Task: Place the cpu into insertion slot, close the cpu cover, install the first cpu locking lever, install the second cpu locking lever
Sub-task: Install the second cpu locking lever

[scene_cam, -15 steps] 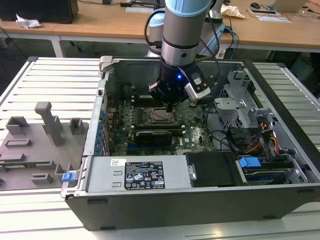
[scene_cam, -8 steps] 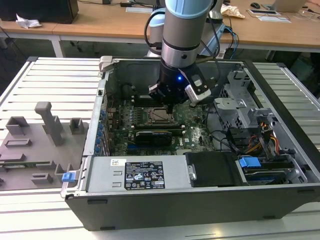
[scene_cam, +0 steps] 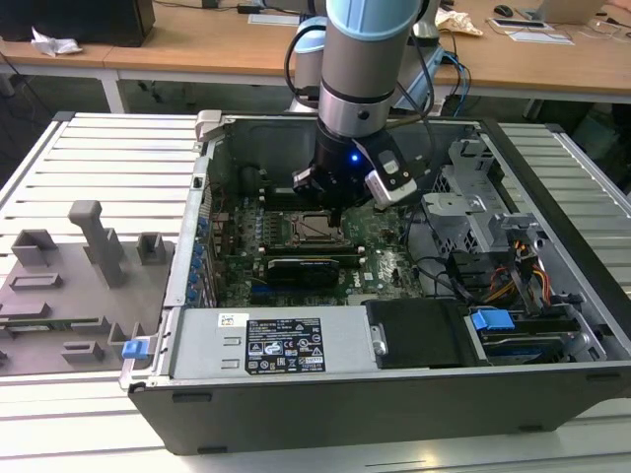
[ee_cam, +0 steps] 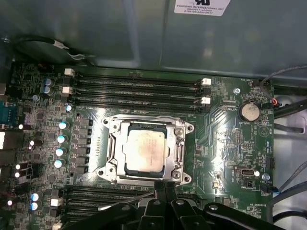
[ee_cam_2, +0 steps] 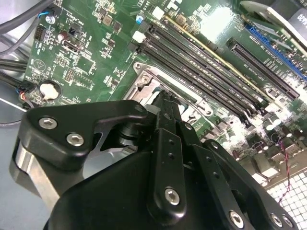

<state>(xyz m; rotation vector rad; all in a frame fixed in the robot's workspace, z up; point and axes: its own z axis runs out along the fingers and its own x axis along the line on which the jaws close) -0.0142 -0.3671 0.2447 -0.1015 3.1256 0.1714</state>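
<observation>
Chip (ee_cam: 145, 152) sits in the socket at board centre with the cover (ee_cam: 145, 151) down around it; claw (ee_cam: 164, 188) sits at the socket's 6 o'clock edge, fingers pinched together, holding nothing I can see. Risk: fingertips slip off a lever or scrape the board (ee_cam: 225, 143) beside it. Labels mostly unreadable.
</observation>
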